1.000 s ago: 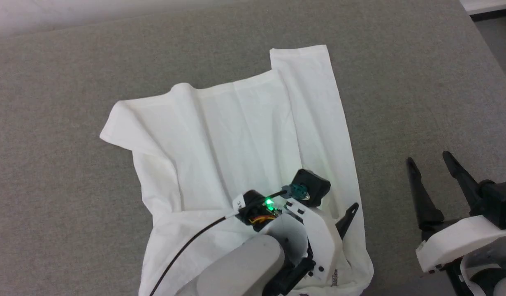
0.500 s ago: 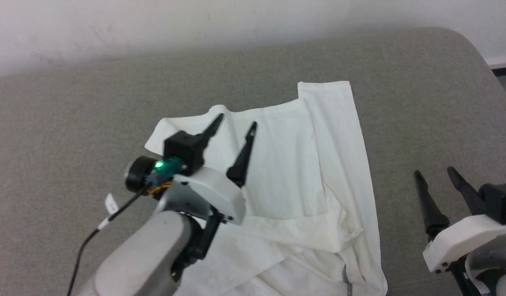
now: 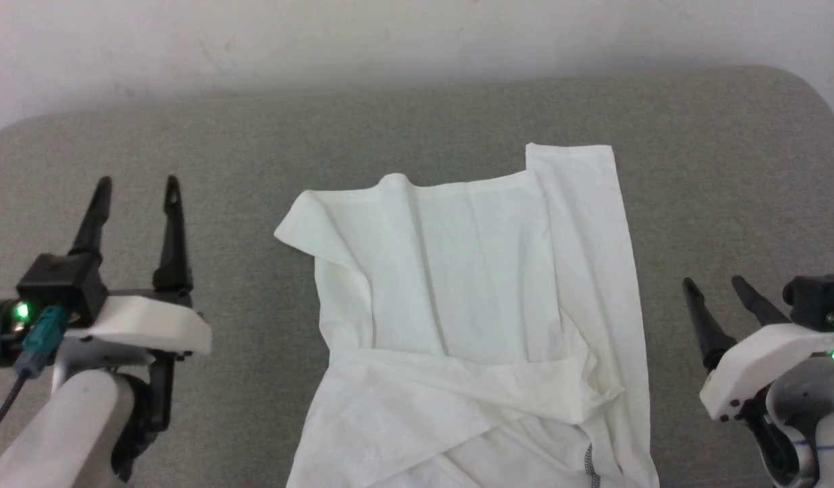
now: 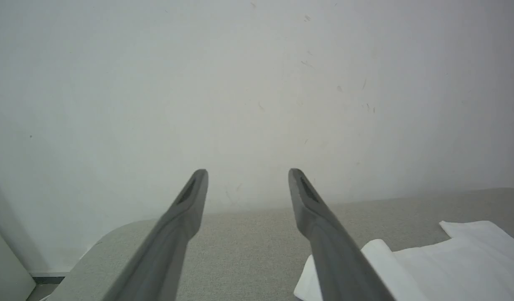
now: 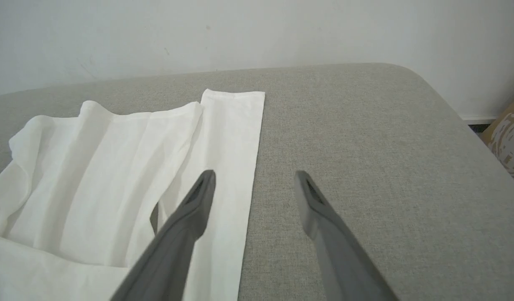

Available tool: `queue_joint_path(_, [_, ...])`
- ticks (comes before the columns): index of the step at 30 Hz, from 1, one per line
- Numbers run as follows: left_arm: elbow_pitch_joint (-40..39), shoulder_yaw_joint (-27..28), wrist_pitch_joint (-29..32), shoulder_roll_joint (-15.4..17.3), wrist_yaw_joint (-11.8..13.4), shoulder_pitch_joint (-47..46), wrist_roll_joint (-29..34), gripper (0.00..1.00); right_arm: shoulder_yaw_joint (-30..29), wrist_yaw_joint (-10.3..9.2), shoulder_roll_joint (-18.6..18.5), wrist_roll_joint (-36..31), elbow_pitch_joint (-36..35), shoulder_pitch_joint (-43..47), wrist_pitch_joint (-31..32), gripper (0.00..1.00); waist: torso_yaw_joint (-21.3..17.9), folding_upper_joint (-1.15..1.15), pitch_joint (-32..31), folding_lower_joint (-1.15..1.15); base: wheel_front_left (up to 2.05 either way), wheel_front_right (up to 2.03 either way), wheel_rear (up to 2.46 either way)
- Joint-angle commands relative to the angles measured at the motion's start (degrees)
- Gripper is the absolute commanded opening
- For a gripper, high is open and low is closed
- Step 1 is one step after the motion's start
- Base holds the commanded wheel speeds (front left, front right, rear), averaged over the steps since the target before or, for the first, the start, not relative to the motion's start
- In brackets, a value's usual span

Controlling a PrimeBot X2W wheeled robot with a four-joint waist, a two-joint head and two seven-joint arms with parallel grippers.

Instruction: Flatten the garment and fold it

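Note:
The white garment (image 3: 485, 318) lies partly folded on the grey padded table (image 3: 186, 156), one long sleeve stretched along its right side and a fold laid across its near part; grey stitching shows at its near edge. In the right wrist view the garment (image 5: 115, 175) covers the left half; in the left wrist view its corner (image 4: 449, 259) sits at lower right. My left gripper (image 3: 137, 184) hovers open to the left of the cloth, holding nothing. My right gripper (image 3: 715, 286) stands open just right of the sleeve, empty. Its fingers (image 5: 190, 217) frame the sleeve's edge.
A pale wall (image 3: 390, 47) runs behind the table. The table's rounded far corners show at left and right. A brown patterned object (image 5: 510, 138) sits beyond the right edge. Bare grey surface lies on both sides of the garment.
My left arm has lifted off the garment's near part and swung far left, clear of the cloth, leaving a fold across it. The head camera has tilted up. The right gripper stays put.

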Motion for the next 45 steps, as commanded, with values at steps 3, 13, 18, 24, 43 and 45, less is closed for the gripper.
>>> queue_joint_path(3, [-0.57, 2.93, -1.15, 2.58, 1.69, 4.09, -0.33, 1.00, -0.44, -0.11, -1.77, 2.19, 6.07, -4.95, 1.47, 1.00, 0.83, 0.00, 1.19, 0.00, 0.00, 0.00, 0.00])
queue_joint_path(13, [-5.68, 6.51, -2.12, 5.27, 1.89, 8.60, -1.56, 1.00, -1.70, -0.11, -9.06, 8.53, 27.90, -25.03, 9.21, 1.00, 5.53, 0.00, 8.62, 0.00, 0.00, 0.00, 0.00])
queue_joint_path(18, [-8.04, 7.12, -2.42, 4.81, 0.95, 7.70, -1.88, 1.00, -0.87, -0.11, -12.71, 10.69, 36.10, -37.01, 16.92, 1.00, 8.37, 0.00, 14.41, 0.00, 0.00, 0.00, 0.00])
queue_joint_path(24, [-10.28, 8.26, -2.78, 3.62, 0.10, 6.30, -1.79, 1.00, 1.93, -0.11, -15.70, 13.32, 42.10, -49.91, 26.40, 1.00, 11.21, 0.00, 20.67, 0.00, 0.00, 0.00, 0.00])
queue_joint_path(43, [-9.78, 11.30, -3.09, -3.44, -5.48, 3.95, 2.00, 1.00, 10.90, -0.11, -19.13, 14.61, 54.94, -58.99, 40.87, 0.13, 15.20, 0.00, 28.96, 0.00, 0.00, 0.00, 0.00])
queue_joint_path(45, [-9.04, 11.50, -3.10, -3.92, -6.05, 4.12, 2.34, 1.00, 10.95, -0.11, -18.83, 15.36, 55.97, -58.38, 42.58, 0.00, 15.05, 0.00, 28.29, 0.00, 0.00, 0.00, 0.00])
